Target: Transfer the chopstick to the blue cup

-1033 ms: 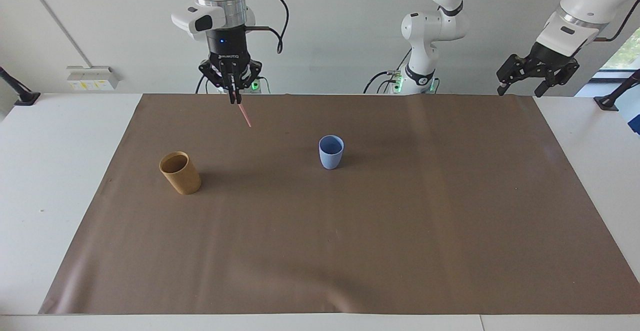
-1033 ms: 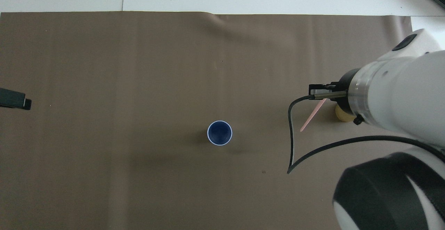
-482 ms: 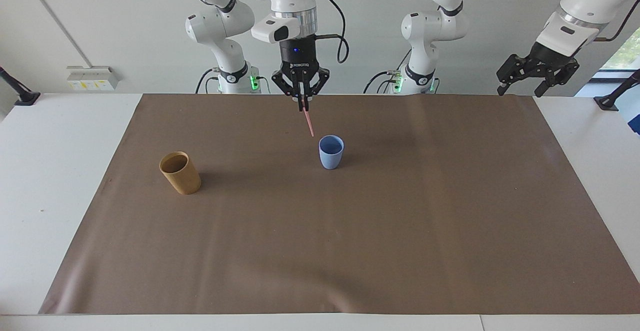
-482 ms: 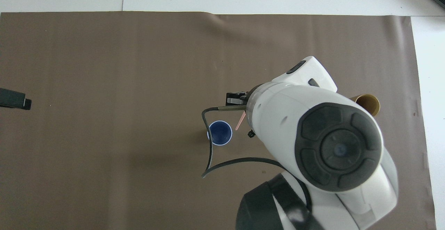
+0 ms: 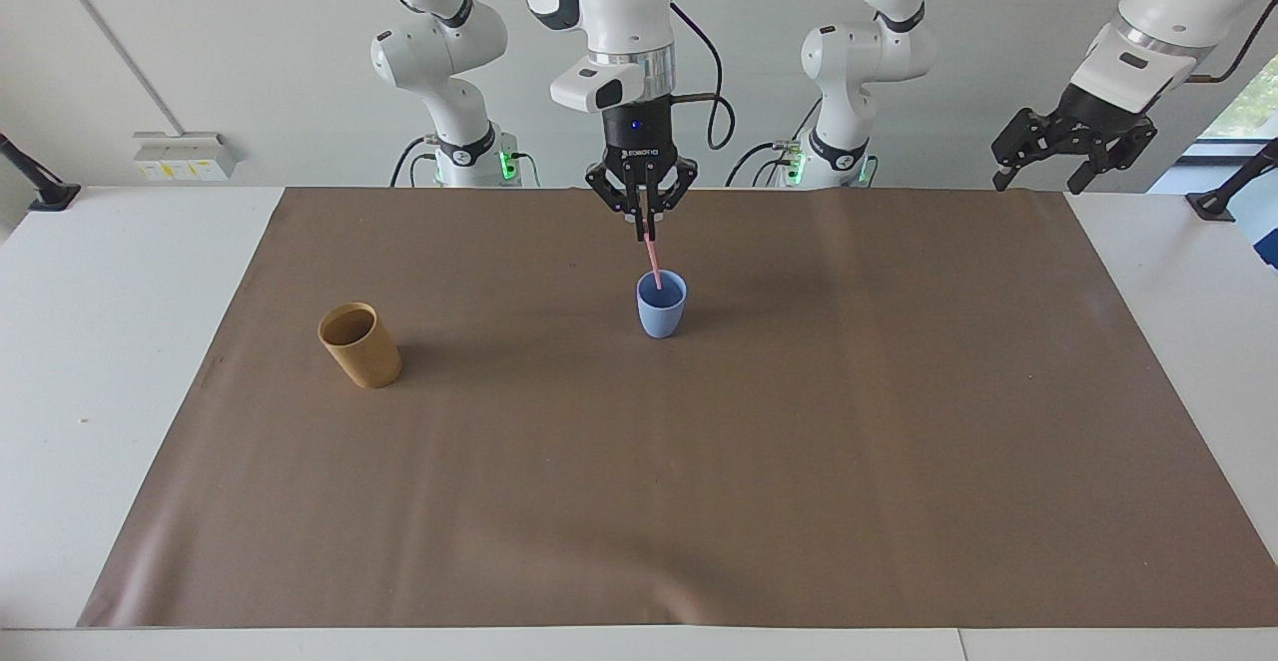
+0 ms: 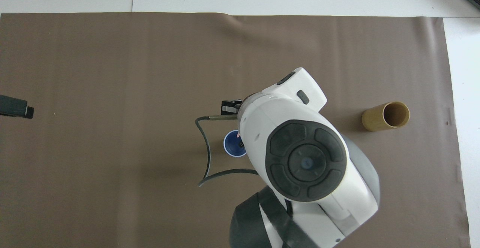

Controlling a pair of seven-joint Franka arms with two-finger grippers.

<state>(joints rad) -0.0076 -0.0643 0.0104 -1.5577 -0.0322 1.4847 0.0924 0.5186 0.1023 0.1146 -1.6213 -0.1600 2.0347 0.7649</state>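
The right pincer (image 5: 645, 232) hangs over the blue cup (image 5: 661, 308), clamped on the top of the chopstick (image 5: 653, 264). The stick's long axis runs nearly upright, leaning a little toward 5 o'clock in the facing view, and its lower tip sits at the cup's mouth, at 6 o'clock from the fingertips. A straight descent should seat it. The left pincer (image 5: 1048, 174) waits with fingers apart, off at 3 o'clock above the worktop's (image 5: 120, 361) edge. Lettering on the right wrist is unreadable.

Both arms have white rounded shells with dark joint caps, black grippers, black cables looping beside them, and green lights at their bases.
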